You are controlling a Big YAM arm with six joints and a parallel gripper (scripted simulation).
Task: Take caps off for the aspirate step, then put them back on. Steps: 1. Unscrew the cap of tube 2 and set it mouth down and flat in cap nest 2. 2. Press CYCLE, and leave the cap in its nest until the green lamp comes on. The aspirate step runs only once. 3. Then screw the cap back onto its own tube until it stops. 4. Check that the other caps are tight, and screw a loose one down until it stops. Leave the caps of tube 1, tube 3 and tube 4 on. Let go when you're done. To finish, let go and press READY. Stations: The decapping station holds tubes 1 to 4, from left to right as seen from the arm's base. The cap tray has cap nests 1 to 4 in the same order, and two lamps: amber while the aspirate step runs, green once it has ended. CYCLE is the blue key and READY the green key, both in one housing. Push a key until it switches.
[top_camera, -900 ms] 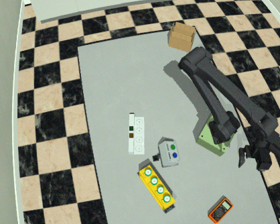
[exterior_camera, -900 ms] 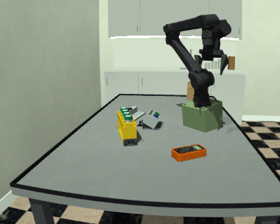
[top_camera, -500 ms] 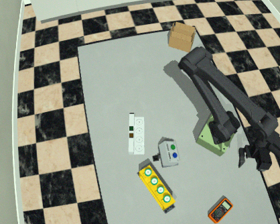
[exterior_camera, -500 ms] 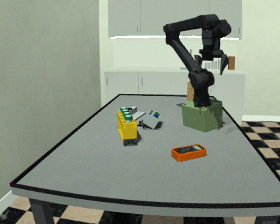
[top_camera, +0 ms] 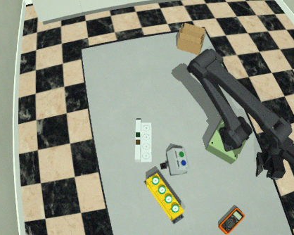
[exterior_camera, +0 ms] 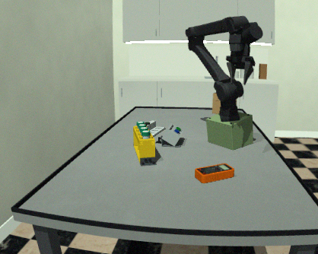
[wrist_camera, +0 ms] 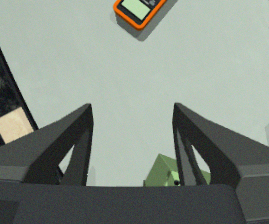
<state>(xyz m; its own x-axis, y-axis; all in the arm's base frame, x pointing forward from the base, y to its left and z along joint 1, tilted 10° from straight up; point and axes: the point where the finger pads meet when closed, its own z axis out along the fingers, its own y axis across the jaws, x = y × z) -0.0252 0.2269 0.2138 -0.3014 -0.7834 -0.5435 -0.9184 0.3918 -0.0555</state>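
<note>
The yellow decapping station (top_camera: 159,195) (exterior_camera: 145,150) holds several tubes with green-rimmed white caps on. The cap of tube 2 (top_camera: 169,199) is on its tube, second from the left as seen from the base. The white cap tray (top_camera: 143,159) shows round nests, none with a cap. Its amber lamp (top_camera: 138,142) and green lamp (top_camera: 138,134) look dark. The grey housing (top_camera: 174,170) bears the blue CYCLE key (top_camera: 183,162) and green READY key (top_camera: 181,154). My gripper (top_camera: 265,172) (exterior_camera: 239,81) (wrist_camera: 132,112) is partly open and empty, high above the table, away from the station. Cap tightness cannot be told.
An orange multimeter (top_camera: 231,221) (exterior_camera: 214,173) (wrist_camera: 139,15) lies on the table near the right edge. The arm stands on a green block (top_camera: 219,149) (exterior_camera: 229,138) (wrist_camera: 160,172). A cardboard box (top_camera: 190,41) is at the table's far end. The housing is between station and block.
</note>
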